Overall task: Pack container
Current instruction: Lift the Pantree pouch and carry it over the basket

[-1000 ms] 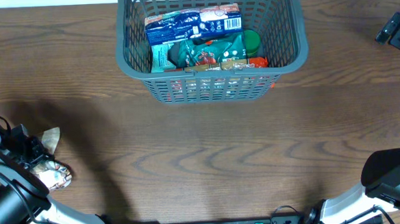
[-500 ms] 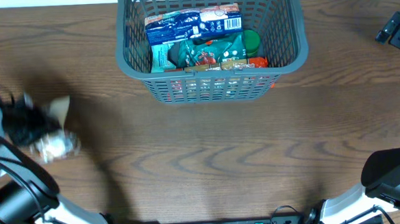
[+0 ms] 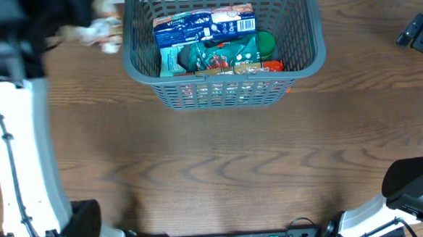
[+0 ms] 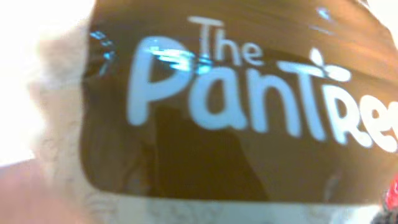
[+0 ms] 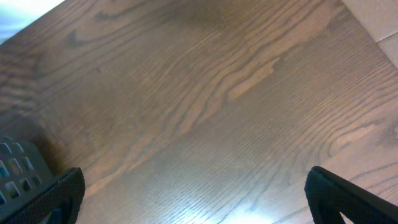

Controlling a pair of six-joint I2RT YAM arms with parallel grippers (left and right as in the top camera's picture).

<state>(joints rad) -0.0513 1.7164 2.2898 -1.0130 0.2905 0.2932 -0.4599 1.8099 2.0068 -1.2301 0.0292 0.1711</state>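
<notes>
**Container at the far edge of the table, left pincer just beside its left rim**

Container [image 3: 225, 93] stands at the far middle of the wooden table [image 3: 214, 169], its back edge cut off by the top of the overhead view. It is a dark grey lattice basket. A blue packet [image 3: 181, 29], a white and red carton [image 3: 235, 17], a green packet [image 3: 219, 54] and a round green lid [image 3: 266, 41] lie inside, crowded together.

The left pincer [image 3: 76, 20] is raised at the far left, just beside the container's left rim and outside it. It shows only as a dark smear. A pale packet [image 3: 104, 31] sits at its tip, also blurred and close to the rim. Whether the packet touches the rim cannot be told. In the left wrist view this packet [image 4: 249, 124] fills the whole picture. Its brown label reads "The PanTRe", with the rest cut off at the right edge. The fingers are hidden behind it, yet the packet pressed up to the lens shows the pincer clamped on it.

The right pincer [image 3: 419, 33] is well apart from the container, at the far right edge of the overhead view and partly cut off. In the right wrist view the right pincer [image 5: 193, 199] has its two dark fingertips set wide apart over bare wood. A bit of the container's grey lattice [image 5: 18, 163] shows at the lower left.
</notes>
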